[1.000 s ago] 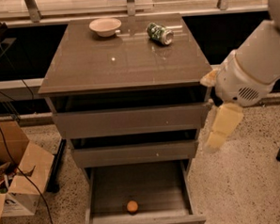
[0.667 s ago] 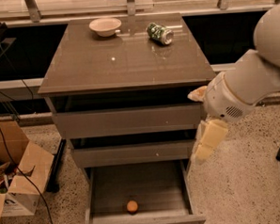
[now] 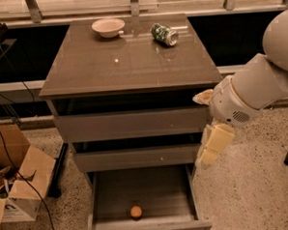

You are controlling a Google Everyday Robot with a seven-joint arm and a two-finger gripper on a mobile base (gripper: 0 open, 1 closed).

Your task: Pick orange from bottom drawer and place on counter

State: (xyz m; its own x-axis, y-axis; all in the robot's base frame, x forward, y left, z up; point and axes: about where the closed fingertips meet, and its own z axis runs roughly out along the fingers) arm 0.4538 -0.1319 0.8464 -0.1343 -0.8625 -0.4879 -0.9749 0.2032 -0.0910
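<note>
claw (image 3: pixel 207 157) lower, beside middle drawer (image 3: pixel 136 158)

The setting looks like an office or lab test area rather than a home. A grey drawer cabinet (image 3: pixel 135 124) stands on a speckled, terrazzo-like floor (image 3: pixel 249 193), with metal window posts (image 3: pixel 33 9) rising behind it. To the cabinet's left sits an open cardboard box (image 3: pixel 22 188), and loose black cables (image 3: pixel 11 158) trail past it. On the cabinet's counter (image 3: pixel 131 64) lie a bowl (image 3: pixel 108 27) and a drink can (image 3: pixel 164 34). A robot arm's gripper (image 3: pixel 208 154) hangs just beside the cabinet's right side, below counter level.
</note>
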